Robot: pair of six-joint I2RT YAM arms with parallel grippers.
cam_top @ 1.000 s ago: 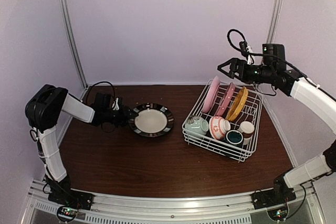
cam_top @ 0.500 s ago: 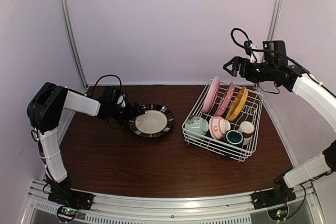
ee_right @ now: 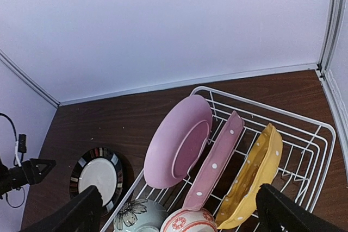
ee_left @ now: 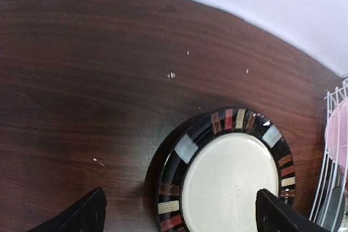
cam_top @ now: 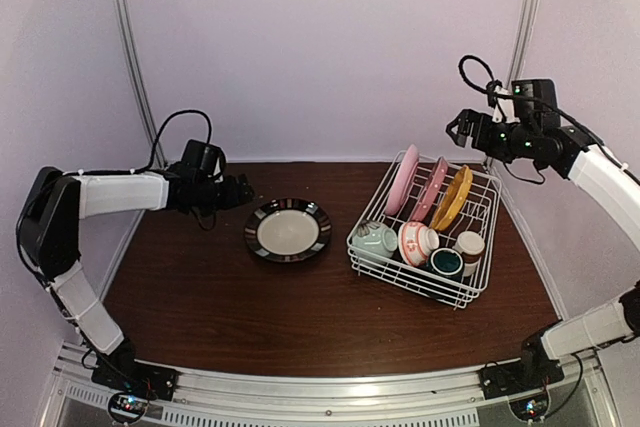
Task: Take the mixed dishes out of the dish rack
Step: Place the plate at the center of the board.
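The black-rimmed plate [cam_top: 288, 230] [ee_left: 234, 175] lies flat on the table, left of the white wire dish rack [cam_top: 487, 222] [ee_right: 272, 113]. Upright in the rack stand a pink plate [cam_top: 403, 179] [ee_right: 176, 142], a pink dotted plate [cam_top: 432, 189] [ee_right: 215, 167] and a yellow dotted plate [cam_top: 452, 197] [ee_right: 253, 180]. At its front sit a pale green bowl [cam_top: 375, 239], a red-patterned bowl [cam_top: 415, 242] and two small cups [cam_top: 447, 263] [cam_top: 469, 244]. My left gripper [cam_top: 240, 192] [ee_left: 179, 215] hangs open just left of the black-rimmed plate, clear of it. My right gripper [cam_top: 458, 132] [ee_right: 178, 210] is open, high above the rack's back.
Brown wooden table [cam_top: 220, 307] with pale walls on three sides and metal corner posts [cam_top: 135, 67]. The rack's left edge [ee_left: 331, 134] shows at the right of the left wrist view. A black cable [cam_top: 180, 127] loops above the left wrist.
My left gripper opened, let go of the black-rimmed plate and pulled back left. The plate rests flat. My right arm drifted a little right and up.
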